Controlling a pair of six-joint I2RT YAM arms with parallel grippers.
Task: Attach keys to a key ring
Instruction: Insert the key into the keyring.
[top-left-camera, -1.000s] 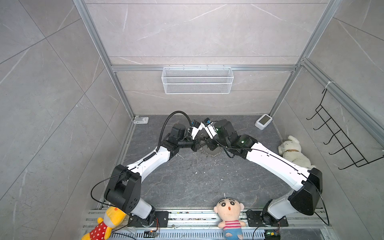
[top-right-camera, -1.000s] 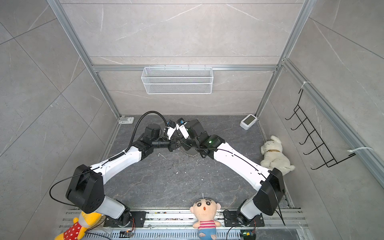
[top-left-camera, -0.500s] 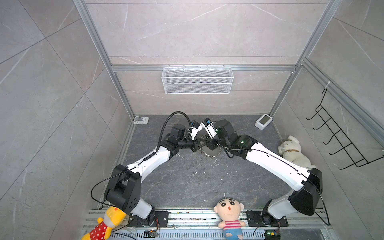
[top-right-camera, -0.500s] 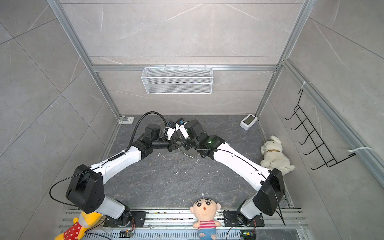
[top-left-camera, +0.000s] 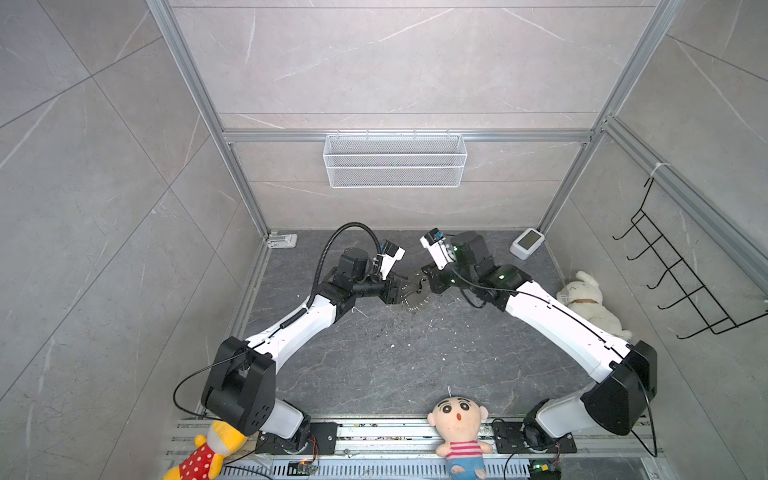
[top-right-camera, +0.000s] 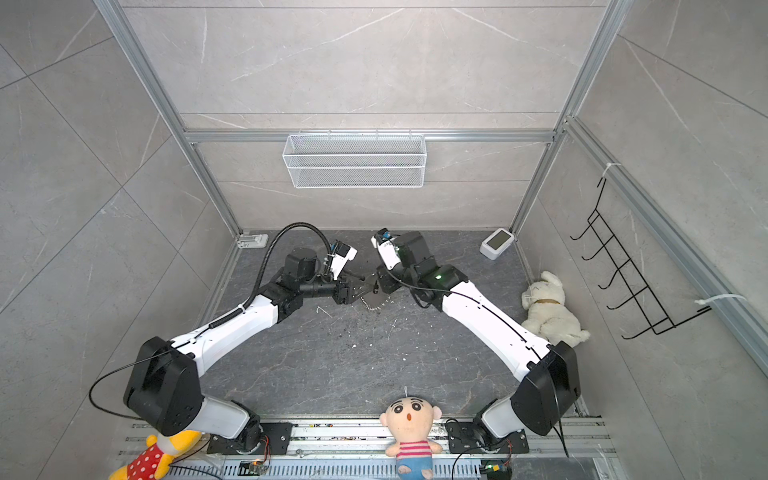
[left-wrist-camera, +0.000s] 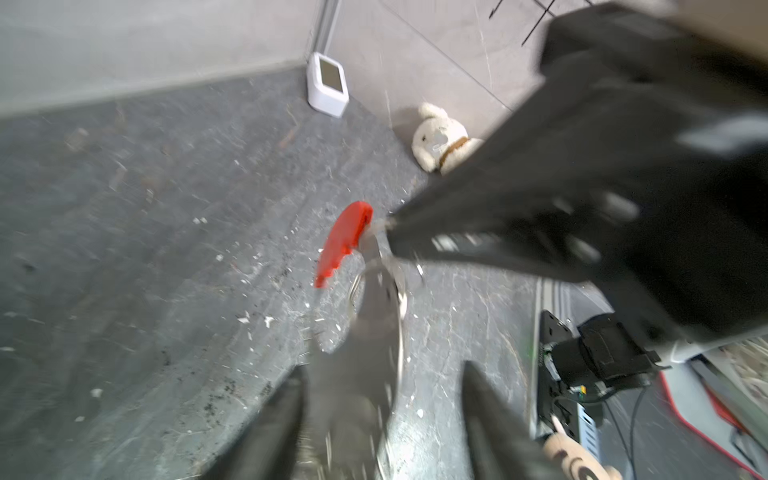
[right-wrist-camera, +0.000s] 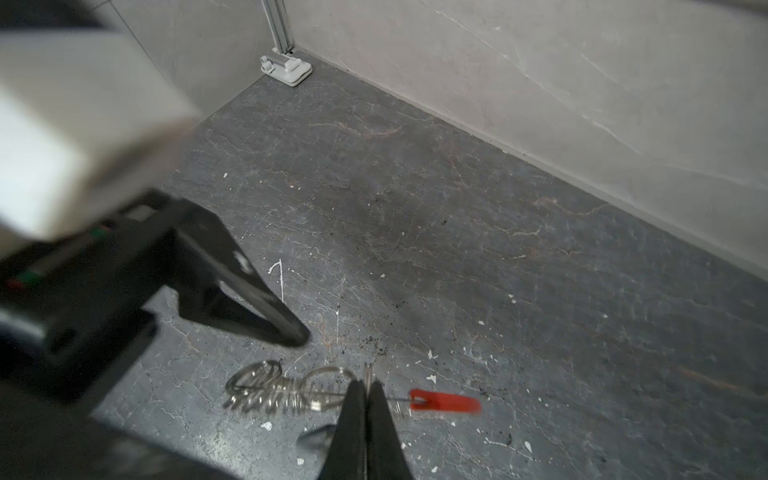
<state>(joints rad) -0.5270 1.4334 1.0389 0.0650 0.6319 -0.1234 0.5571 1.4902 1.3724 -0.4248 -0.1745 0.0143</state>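
The key ring (right-wrist-camera: 286, 392) is toward the back of the counter (right-wrist-camera: 457, 249), between the two arms – silver-ring bunch at the end nearer the left gripper (left-wrist-camera: 382, 415), red strip (right-wrist-camera: 446, 402) at the far end, long axis running arm to arm. The right gripper (right-wrist-camera: 365, 386) is pressed together, pinching the ring's thin wire between bunch and strip. Left gripper fingers (left-wrist-camera: 282, 415) stand spread, a blurred grey band between them. Counter is dark grey marble-look, flecked with white chips and dark grit. Pale tiled walls (top-left-camera: 395, 62), aluminium frame (top-left-camera: 498, 136), white wire basket (top-left-camera: 395, 162) on the back wall, black hook rack (top-left-camera: 681, 282) on a side wall. Small white screen device (top-left-camera: 527, 243) in the back corner – display too small to read.
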